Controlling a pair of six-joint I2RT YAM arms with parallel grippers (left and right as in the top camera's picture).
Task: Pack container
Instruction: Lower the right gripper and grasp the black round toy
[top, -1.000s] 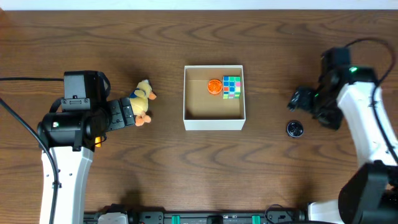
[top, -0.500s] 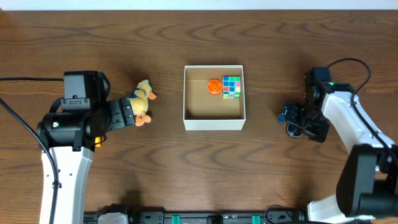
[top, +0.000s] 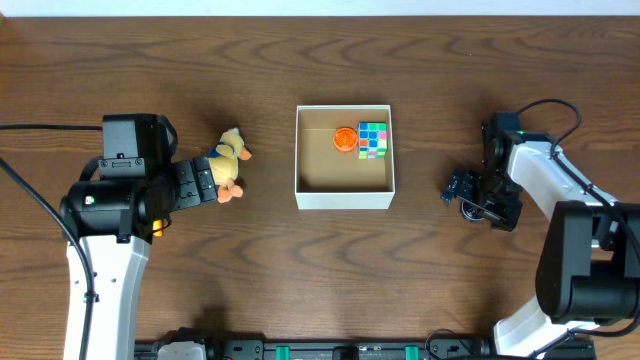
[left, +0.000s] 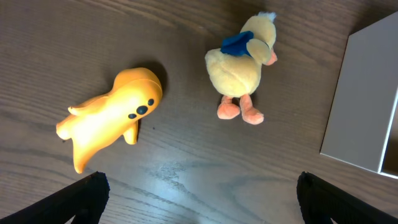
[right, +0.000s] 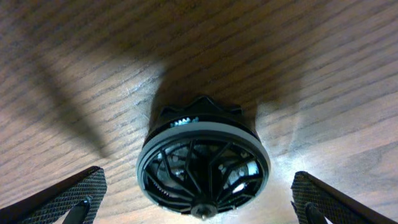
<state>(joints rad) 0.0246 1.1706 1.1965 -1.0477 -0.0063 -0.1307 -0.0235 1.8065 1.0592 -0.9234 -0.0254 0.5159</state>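
We see the container (top: 344, 198), a square white cardboard box with low walls and a brown floor, sitting at the middle of the dark wooden table (top: 450, 70), between the two arms. In its far right corner lie two things side by side: a colourful puzzle cube (top: 373, 140) against the right wall and, just to its left, a small round orange piece (top: 345, 139). The rest of the brown floor is bare.

To the left of the box, apart from it, a yellow plush duck (top: 230, 160) with a blue patch on its back and orange feet lies on the wood. The left gripper (top: 203, 181) hangs just beside the duck, on the side away from the box, its jaws spread wide and holding nothing. From the left wrist we find a smooth orange toy figure (left: 111, 115) with three black dots lying near the duck, the two not touching, and a white wall of the box at the right edge.

On the right side of the table, well apart from the box, the right gripper (top: 470, 197) is down low with its jaws spread wide too. The right wrist view shows a black round disc (right: 202, 165) with a grey rim and spokes lying on the wood between the two fingertips, neither of which touches it
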